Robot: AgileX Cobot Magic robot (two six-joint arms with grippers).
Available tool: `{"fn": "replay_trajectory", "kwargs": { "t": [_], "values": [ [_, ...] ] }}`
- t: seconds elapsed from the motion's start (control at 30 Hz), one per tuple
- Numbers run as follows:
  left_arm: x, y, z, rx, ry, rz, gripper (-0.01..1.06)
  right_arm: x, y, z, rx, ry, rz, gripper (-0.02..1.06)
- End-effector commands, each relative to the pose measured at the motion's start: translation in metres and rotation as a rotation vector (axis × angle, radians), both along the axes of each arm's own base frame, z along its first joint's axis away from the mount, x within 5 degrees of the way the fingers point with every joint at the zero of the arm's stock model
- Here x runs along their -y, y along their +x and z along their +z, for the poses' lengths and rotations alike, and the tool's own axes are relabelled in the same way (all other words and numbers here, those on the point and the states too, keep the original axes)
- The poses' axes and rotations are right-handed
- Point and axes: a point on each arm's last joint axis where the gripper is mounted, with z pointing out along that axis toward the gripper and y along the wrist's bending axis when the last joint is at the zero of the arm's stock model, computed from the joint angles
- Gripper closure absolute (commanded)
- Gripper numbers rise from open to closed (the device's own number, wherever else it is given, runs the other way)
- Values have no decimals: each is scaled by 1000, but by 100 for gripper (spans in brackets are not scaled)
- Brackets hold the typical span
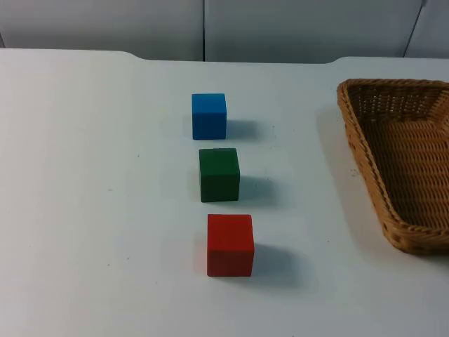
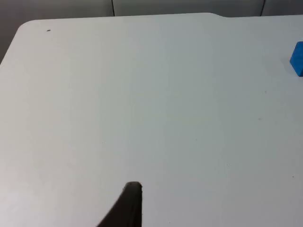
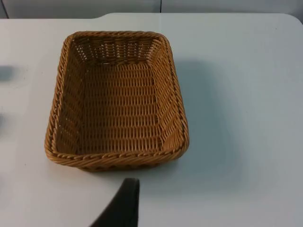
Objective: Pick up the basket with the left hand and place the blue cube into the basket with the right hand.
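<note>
The blue cube (image 1: 209, 116) stands on the white table, farthest back in a row of three cubes; part of the blue cube (image 2: 298, 57) also appears in the left wrist view. The brown wicker basket (image 1: 365, 140) rests on the table at the right, with nothing in it. In the right wrist view the basket (image 3: 61, 118) lies whole, just beyond my right gripper (image 3: 124, 203), which is apart from it. My left gripper (image 2: 127, 205) hovers over bare table, well to the left of the blue cube. Neither gripper holds anything.
A green cube (image 1: 219, 175) sits just in front of the blue one, and a red cube (image 1: 230, 245) in front of that. The grey partition wall (image 1: 210, 28) closes off the table's far edge. Open table lies left of the cubes.
</note>
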Motion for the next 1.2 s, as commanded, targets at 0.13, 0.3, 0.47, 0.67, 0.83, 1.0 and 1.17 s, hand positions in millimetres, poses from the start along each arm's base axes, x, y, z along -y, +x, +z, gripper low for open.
{"fn": "replay_trajectory", "kwargs": {
  "t": [0.13, 0.3, 0.47, 0.67, 0.83, 1.0, 1.17],
  "values": [
    [1, -6, 14, 64, -14, -10, 7, 0, 0, 0, 12, -5, -6, 0],
    [1, -6, 29, 86, -18, -14, 7, 0, 0, 0, 12, -5, -6, 0],
    [1, 6, 52, 114, -21, -12, 7, 0, 0, 0, 12, -5, -6, 0],
    [2, 23, 71, 119, -26, -13, 7, 0, 0, 0, 12, -5, -6, 0],
    [1, 43, 88, 120, -26, -12, 7, 0, 0, 0, 12, -5, -6, 0],
    [4, 70, 104, 107, -55, -31, 7, 0, 0, 0, 12, -5, -6, 0],
    [9, 98, 113, 84, -71, -91, 7, 0, 0, 0, 12, -5, -6, 0]
  ]
}}
